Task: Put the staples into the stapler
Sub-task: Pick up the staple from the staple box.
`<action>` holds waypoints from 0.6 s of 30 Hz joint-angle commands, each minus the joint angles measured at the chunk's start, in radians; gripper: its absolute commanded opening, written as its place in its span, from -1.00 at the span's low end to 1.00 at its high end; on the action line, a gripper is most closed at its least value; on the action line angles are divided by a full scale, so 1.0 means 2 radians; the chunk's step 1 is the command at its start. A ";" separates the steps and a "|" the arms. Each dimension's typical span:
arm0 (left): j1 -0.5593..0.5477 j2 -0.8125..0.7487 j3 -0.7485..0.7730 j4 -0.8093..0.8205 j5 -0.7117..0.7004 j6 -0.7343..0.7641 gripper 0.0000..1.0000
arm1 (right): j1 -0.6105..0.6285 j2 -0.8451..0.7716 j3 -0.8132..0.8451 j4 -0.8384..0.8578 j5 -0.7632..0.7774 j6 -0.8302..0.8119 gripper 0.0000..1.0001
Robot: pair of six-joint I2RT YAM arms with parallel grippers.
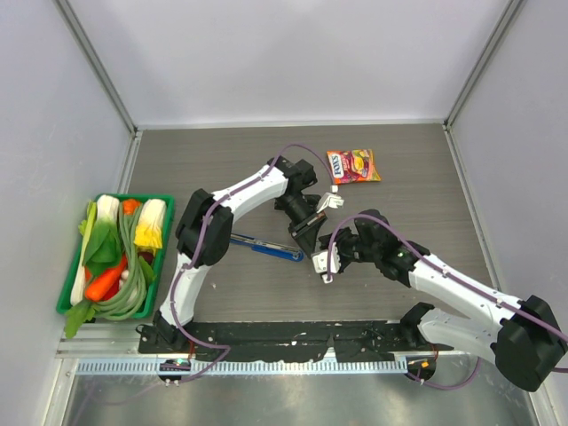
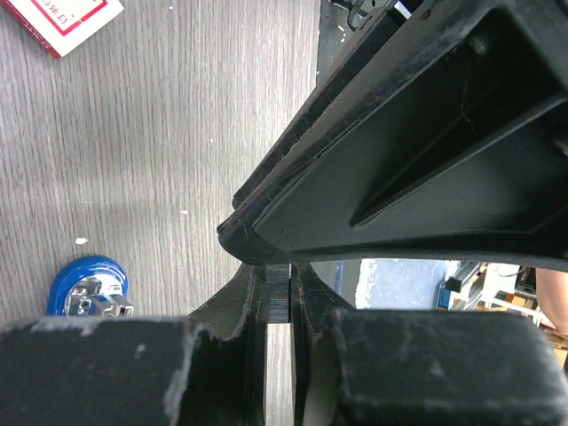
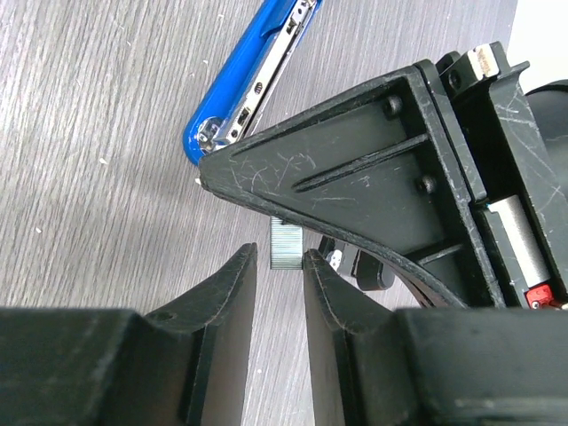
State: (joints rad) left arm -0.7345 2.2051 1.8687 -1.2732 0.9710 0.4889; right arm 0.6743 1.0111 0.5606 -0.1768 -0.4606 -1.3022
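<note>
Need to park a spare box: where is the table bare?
Bare: far-left corner beyond the basket, and far-right corner beside the snack bag. Crowded: the middle, where left arm and right arm meet by the blue stapler.

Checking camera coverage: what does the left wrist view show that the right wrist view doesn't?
Left wrist only: a corner of the red-and-white box. Right wrist only: the long metal rail of the blue stapler. Both: the stapler's rounded end and the staple strip, pinched in the left gripper, with the right gripper around it.
</note>
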 commanded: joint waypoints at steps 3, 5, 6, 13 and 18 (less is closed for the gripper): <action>0.000 0.007 0.026 -0.021 0.023 0.016 -0.92 | 0.006 0.003 -0.005 0.038 0.005 0.006 -0.34; 0.000 0.009 0.028 -0.025 0.024 0.018 -0.93 | 0.006 0.004 -0.006 0.039 0.007 0.005 -0.35; -0.001 0.010 0.029 -0.025 0.025 0.019 -0.92 | 0.006 0.004 -0.006 0.042 0.008 0.005 -0.35; -0.001 0.010 0.030 -0.029 0.025 0.022 -0.88 | 0.009 0.003 -0.010 0.047 0.009 0.004 -0.56; 0.000 0.011 0.030 -0.030 0.022 0.026 -0.68 | 0.009 0.001 -0.009 0.042 0.008 0.002 -0.68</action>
State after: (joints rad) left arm -0.7349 2.2299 1.8942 -1.3079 0.9878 0.5144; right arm 0.6857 1.0172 0.5404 -0.1272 -0.4431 -1.2987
